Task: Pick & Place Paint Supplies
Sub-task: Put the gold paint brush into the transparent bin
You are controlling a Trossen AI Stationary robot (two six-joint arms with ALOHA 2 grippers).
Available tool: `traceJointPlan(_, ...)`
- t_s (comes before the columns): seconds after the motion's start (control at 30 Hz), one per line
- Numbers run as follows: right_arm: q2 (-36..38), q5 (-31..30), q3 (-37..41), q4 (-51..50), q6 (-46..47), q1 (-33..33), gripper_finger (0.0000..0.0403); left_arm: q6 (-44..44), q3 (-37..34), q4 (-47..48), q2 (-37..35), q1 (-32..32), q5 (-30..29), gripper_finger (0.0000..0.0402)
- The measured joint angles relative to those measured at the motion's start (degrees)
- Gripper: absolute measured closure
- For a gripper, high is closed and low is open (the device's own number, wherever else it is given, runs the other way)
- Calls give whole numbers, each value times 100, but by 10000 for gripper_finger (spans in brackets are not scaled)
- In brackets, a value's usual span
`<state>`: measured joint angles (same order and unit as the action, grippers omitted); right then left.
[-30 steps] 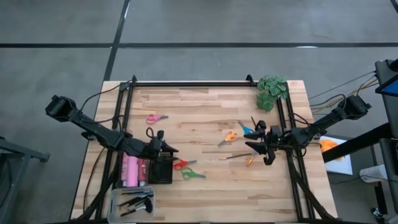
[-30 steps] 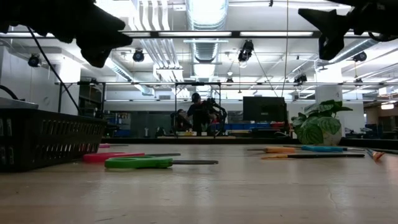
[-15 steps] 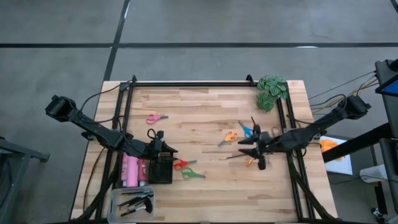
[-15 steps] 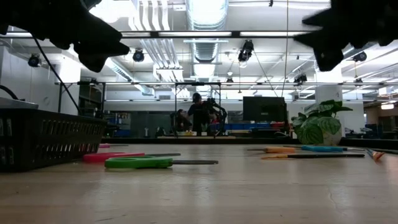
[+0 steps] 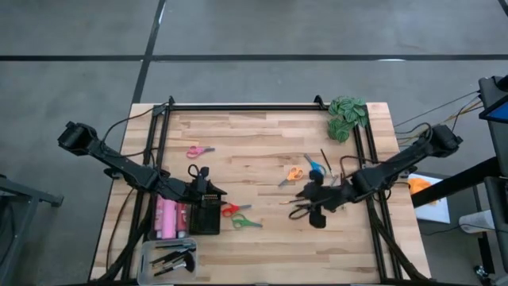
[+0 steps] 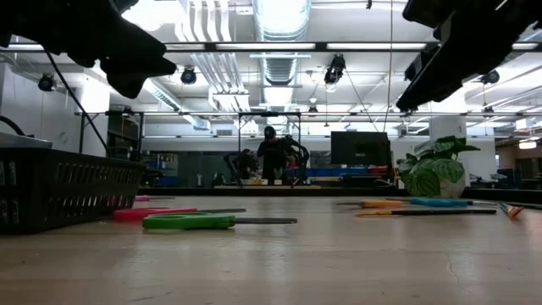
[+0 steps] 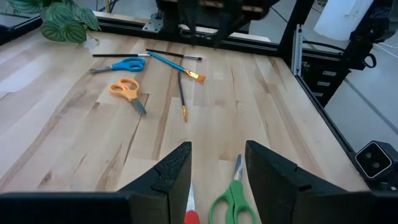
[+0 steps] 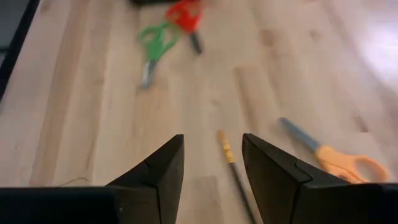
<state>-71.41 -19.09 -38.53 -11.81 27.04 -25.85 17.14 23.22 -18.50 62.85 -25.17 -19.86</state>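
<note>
- Right hand: raised above the right half of the worktop, fingers parted with nothing between them; in the right wrist view a thin brush lies on the wood under the gap between the fingers.
- Just beside that brush: orange-handled scissors; past them, toward the worktop's far edge, blue-handled scissors and further thin brushes.
- Left hand: over the black basket near the left front of the worktop, fingers parted and empty.
- Ahead of the left hand: red-handled scissors and green-handled scissors, flat on the wood just beside the basket.
- Pink paint bottles: beside the basket, on its left.
- Pink-handled scissors: alone, toward the far left.
- Green leafy clump: far right corner.
</note>
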Motion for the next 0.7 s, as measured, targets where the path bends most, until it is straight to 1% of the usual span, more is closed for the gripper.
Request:
traceJointPlan(0.1,-383,280,-215,-81,-159,12,243,92,0,1,0,0,0,249)
traceJointPlan(0.27,-920,299,-428,-676,-155,44,243,132,0,1,0,0,0,249)
traceJointPlan(0.4,-1247,286,-437,-774,-122,44,243,130,0,0,0,0,0,249)
traceJointPlan(0.57,-1472,279,-437,-807,-43,103,243,128,0,2,2,0,0,249)
traceJointPlan(0.7,-1506,273,-430,-909,-42,208,243,128,0,1,2,0,0,249)
